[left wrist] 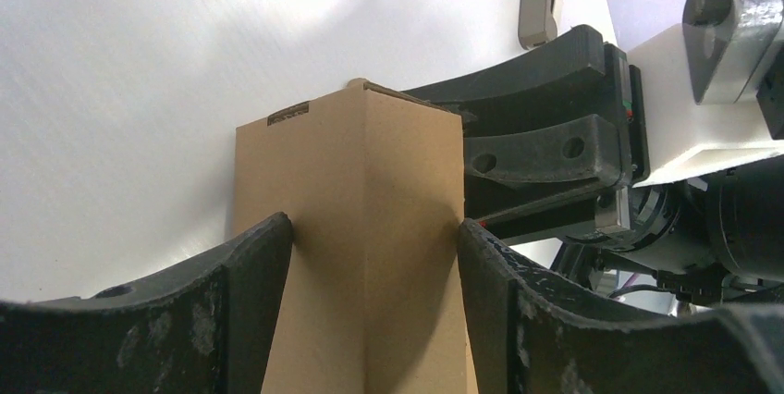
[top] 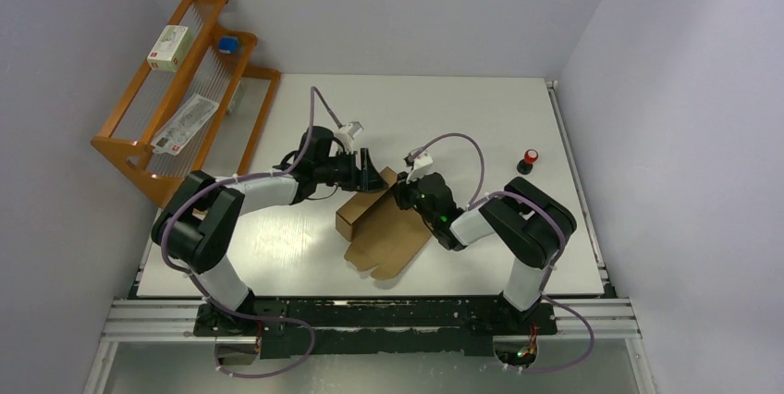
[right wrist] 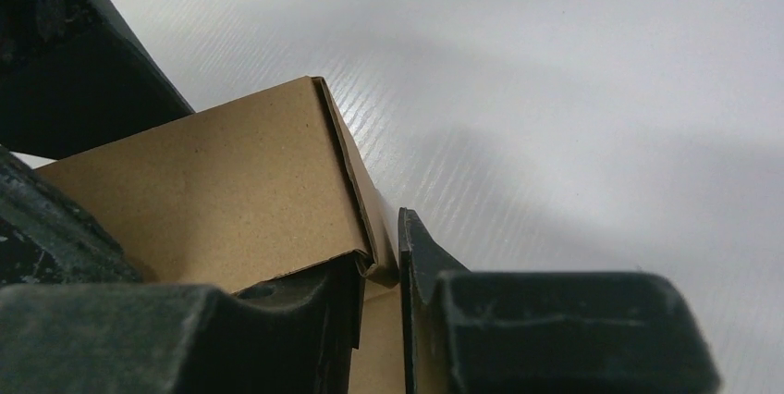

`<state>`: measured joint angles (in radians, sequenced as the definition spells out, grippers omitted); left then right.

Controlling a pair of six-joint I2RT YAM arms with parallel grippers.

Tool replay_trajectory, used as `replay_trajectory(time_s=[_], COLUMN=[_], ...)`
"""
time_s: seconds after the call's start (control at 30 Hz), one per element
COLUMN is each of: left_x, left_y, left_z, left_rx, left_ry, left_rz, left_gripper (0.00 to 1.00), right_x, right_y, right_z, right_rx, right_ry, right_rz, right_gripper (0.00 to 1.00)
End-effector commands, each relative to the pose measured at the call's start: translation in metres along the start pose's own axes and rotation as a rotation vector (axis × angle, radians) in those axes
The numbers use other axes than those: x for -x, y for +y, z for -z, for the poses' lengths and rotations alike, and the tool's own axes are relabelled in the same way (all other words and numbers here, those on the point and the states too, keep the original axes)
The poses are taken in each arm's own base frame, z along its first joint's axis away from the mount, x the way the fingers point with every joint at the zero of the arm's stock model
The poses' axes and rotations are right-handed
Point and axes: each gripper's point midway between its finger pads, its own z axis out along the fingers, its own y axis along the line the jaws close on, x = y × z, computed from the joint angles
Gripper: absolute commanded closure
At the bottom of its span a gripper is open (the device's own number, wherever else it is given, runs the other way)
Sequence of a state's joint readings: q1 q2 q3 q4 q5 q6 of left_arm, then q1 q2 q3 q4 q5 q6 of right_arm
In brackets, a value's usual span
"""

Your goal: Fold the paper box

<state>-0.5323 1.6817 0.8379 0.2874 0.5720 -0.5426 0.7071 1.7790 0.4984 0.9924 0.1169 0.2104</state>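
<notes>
The paper box is brown cardboard, partly folded, with raised walls at its far end and a flat flap lying toward the near edge. My left gripper reaches in from the left. In the left wrist view its fingers press on both sides of an upright box corner, so my left gripper is shut on it. My right gripper comes from the right. In the right wrist view my right gripper pinches a thin box wall at its corner.
A wooden rack stands at the back left, holding a white box with green and red label, a blue item and a flat packet. A small red-topped object stands on the table at the right.
</notes>
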Motion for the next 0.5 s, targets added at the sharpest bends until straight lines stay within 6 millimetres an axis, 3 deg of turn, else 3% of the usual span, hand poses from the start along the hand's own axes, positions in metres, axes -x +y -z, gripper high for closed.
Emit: replay_trajectory(time_s=[0.0, 0.27, 0.47], left_x=[-0.012, -0.008, 0.028], left_y=[-0.022, -0.009, 0.02], left_z=[0.002, 0.002, 0.022], left_rx=[-0.106, -0.023, 0.26], left_ry=[0.051, 0.047, -0.046], left_rz=[0.026, 0.005, -0.089], left_gripper=[0.31, 0.3, 0.24], right_x=[0.014, 0.015, 0.018], right_y=[-0.01, 0.001, 0.005], right_z=[-0.005, -0.006, 0.001], right_rx=[-0.095, -0.044, -0.026], right_ry=[-0.027, -0.025, -0.005], right_rz=[-0.038, -0.057, -0.063], right_gripper=[0.8, 0.72, 0.57])
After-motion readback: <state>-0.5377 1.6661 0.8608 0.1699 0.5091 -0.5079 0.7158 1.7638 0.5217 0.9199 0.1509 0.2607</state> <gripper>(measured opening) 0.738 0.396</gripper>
